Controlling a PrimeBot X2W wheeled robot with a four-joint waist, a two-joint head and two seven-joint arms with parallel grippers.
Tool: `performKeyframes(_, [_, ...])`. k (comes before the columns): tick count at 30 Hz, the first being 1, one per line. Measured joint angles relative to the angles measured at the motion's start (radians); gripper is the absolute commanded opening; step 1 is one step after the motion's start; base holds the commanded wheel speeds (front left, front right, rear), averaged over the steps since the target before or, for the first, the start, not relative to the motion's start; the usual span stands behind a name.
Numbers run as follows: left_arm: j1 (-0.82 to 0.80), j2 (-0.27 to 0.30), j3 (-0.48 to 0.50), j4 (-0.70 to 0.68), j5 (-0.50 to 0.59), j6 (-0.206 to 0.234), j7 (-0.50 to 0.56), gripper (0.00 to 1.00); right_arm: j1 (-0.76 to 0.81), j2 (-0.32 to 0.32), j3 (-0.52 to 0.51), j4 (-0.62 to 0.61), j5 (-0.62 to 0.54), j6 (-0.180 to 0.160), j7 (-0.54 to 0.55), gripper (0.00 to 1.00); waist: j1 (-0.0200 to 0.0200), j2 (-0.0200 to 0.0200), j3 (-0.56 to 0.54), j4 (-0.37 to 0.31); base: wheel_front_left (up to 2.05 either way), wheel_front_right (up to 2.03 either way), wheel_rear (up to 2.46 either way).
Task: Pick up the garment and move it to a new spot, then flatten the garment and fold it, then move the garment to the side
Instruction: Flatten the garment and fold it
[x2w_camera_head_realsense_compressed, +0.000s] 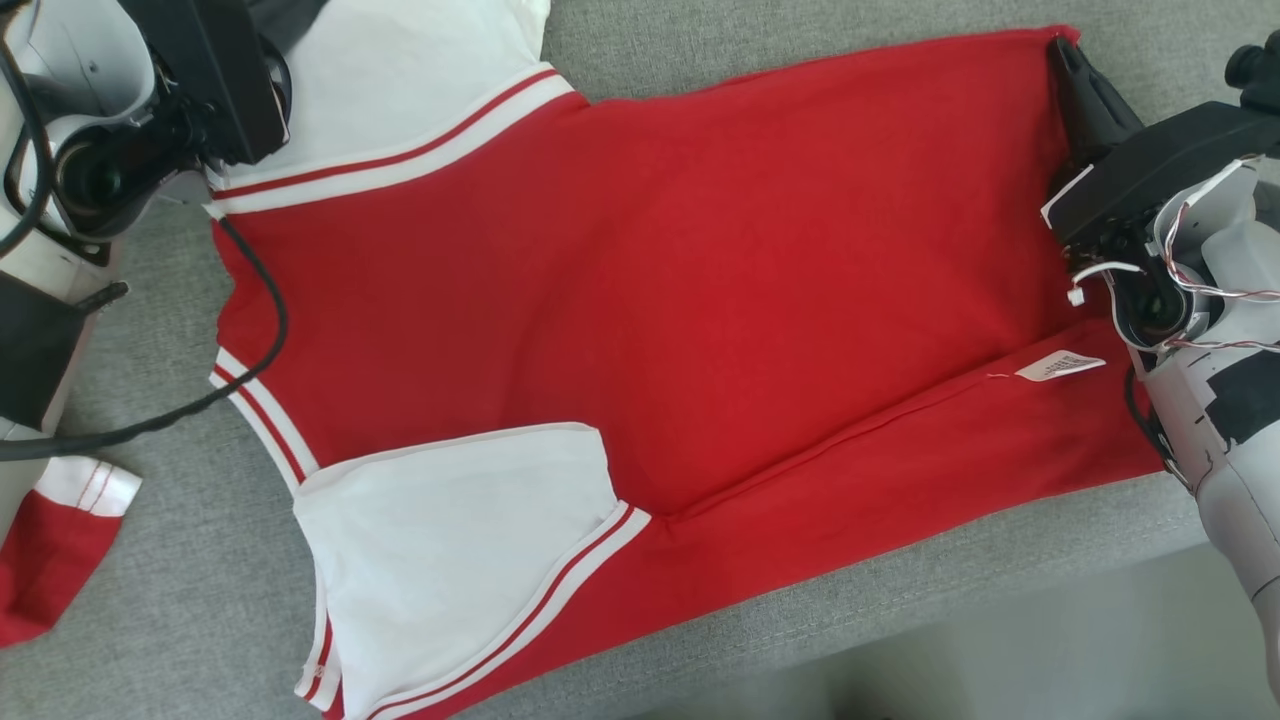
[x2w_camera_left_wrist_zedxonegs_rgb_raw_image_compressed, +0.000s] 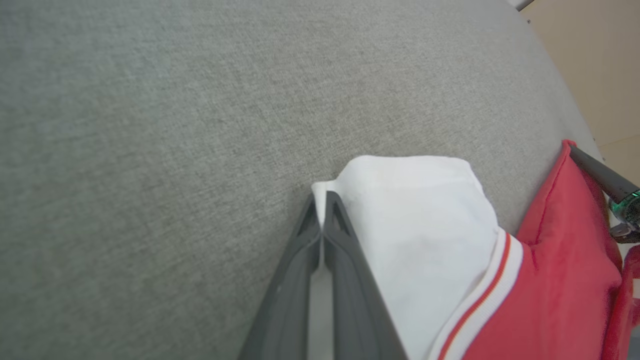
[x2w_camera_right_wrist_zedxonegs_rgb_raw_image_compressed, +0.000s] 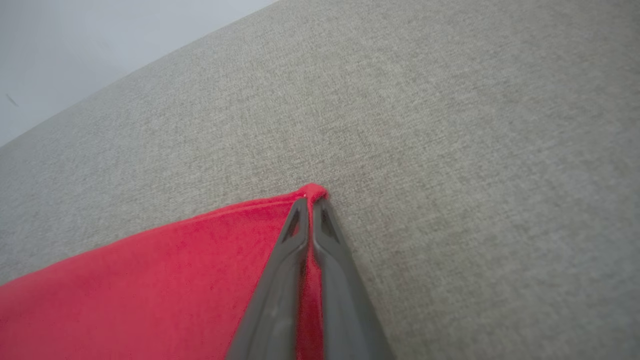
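Head view: a red and white piece of cloth (x2w_camera_head_realsense_compressed: 50, 560) lies apart at the far left edge of the grey cushion (x2w_camera_head_realsense_compressed: 170, 620). A black cable (x2w_camera_head_realsense_compressed: 262, 340) loops from the left arm across the garment's (x2w_camera_head_realsense_compressed: 700, 280) shoulder end. The garment is spread flat on the cushion, red with white sleeves. Its long axis runs left to right and tilts slightly. The striped shoulder end points to the robot's left and the hem to its right.

The upper white sleeve (x2w_camera_head_realsense_compressed: 400, 80) runs under the left arm. In the left wrist view the left gripper (x2w_camera_left_wrist_zedxonegs_rgb_raw_image_compressed: 322, 200) has its fingers pressed together on that sleeve's (x2w_camera_left_wrist_zedxonegs_rgb_raw_image_compressed: 415, 225) far edge. The lower sleeve (x2w_camera_head_realsense_compressed: 450, 540) lies folded onto the red body near the cushion's front edge. A crease runs from it up towards a small white label (x2w_camera_head_realsense_compressed: 1060, 366).

At the right, the right gripper (x2w_camera_right_wrist_zedxonegs_rgb_raw_image_compressed: 312, 202) is clamped on the hem's far corner, with red cloth showing between its fingers. The rest of the garment stretches away to the left of those fingers.
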Motion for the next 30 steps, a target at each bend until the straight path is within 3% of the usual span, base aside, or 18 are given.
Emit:
performKeyframes(10, [0.006,0.004,-0.027,-0.027,-0.060,0.000,-0.002,0.00,0.000,0.012,0.019,0.028,-0.009,0.004,-0.043,0.00,0.0000,0.0000,-0.039,0.007,0.00,0.00,0.00])
performKeyframes(18, [0.015,0.019,-0.006,-0.040,-0.105,0.000,-0.063,0.00,0.018,0.012,0.026,0.046,-0.009,0.008,-0.117,0.00,0.0000,0.0000,-0.084,0.013,0.00,0.00,0.00])
performKeyframes(30, [0.199,0.037,-0.026,-0.235,-0.250,0.000,-0.136,0.00,0.120,-0.027,0.056,0.032,-0.009,0.009,-0.215,0.00,0.0000,0.0000,-0.188,0.051,0.00,0.00,0.00])
